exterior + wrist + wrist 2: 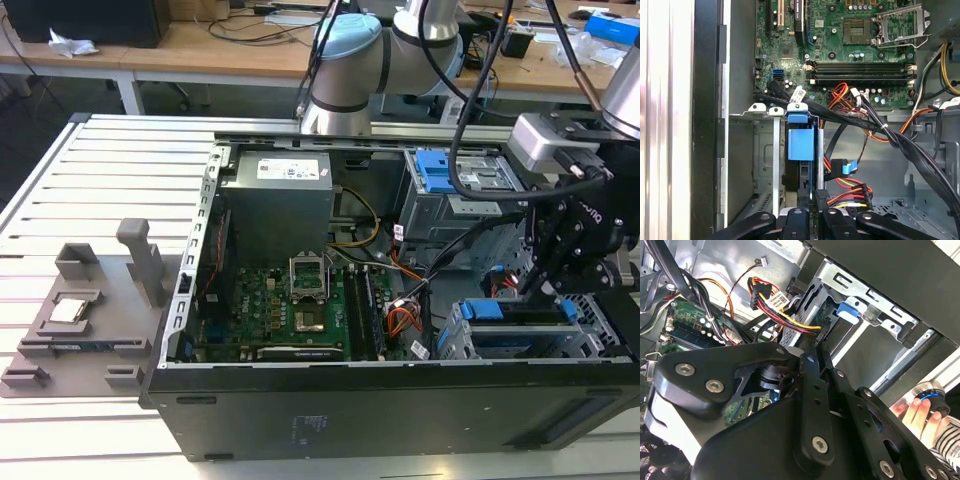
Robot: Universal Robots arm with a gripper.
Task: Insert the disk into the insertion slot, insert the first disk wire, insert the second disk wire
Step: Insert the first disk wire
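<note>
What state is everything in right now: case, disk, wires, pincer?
computer case, open, side panel off.
disk, sitting in the insertion slot.
CPU socket, load plate flipped open.
power wire, reaches the disk's end; plugged or not, unclear.
pincer, at the disk's wired end.

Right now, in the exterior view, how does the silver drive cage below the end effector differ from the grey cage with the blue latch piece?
The silver cage holds the blue-framed disk, with the end effector just above it; the grey cage has a blue latch piece on top. The silver cage sits at the near edge of the case; the grey cage lies farther back. Both are metal bays on the exterior view's right.
</note>
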